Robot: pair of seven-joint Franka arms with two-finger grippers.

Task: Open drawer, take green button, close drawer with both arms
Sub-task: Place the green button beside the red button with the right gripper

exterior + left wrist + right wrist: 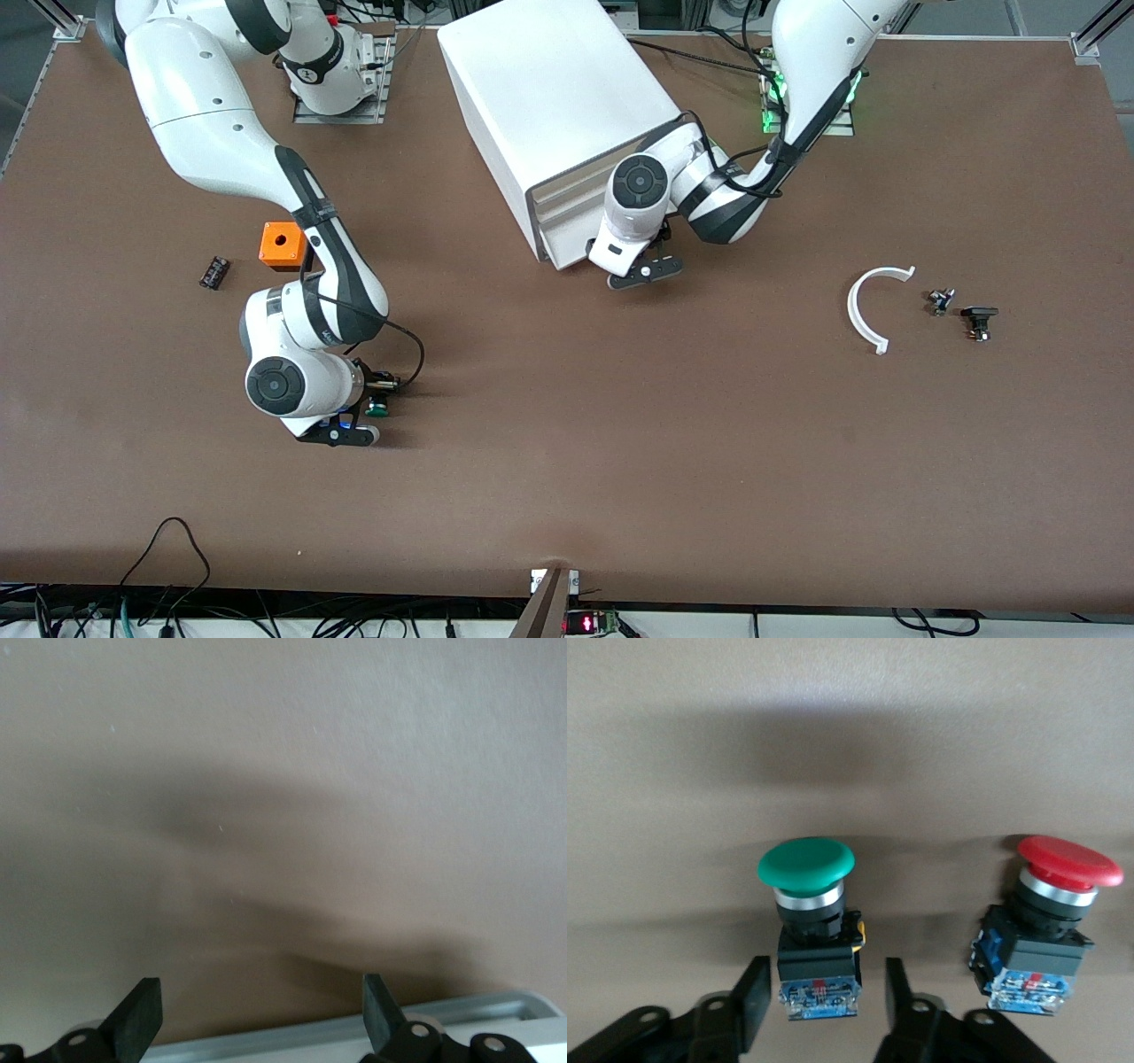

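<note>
The green-capped button (807,861) rests on the table with its black and blue body between the fingers of my right gripper (824,979). The gripper is open, with a gap on each side of the body. In the front view the button (378,408) shows beside that gripper (350,432), toward the right arm's end of the table. My left gripper (645,270) is low in front of the white cabinet (549,115), at the lowest drawer (567,252). It is open and holds nothing (259,988). The drawer's pale edge (337,1035) shows at the base of its fingers.
A red-capped button (1059,921) stands close beside the green one. An orange cube (283,245) and a small black part (213,272) lie farther from the front camera. A white curved piece (873,306) and two small parts (940,300) (979,321) lie toward the left arm's end.
</note>
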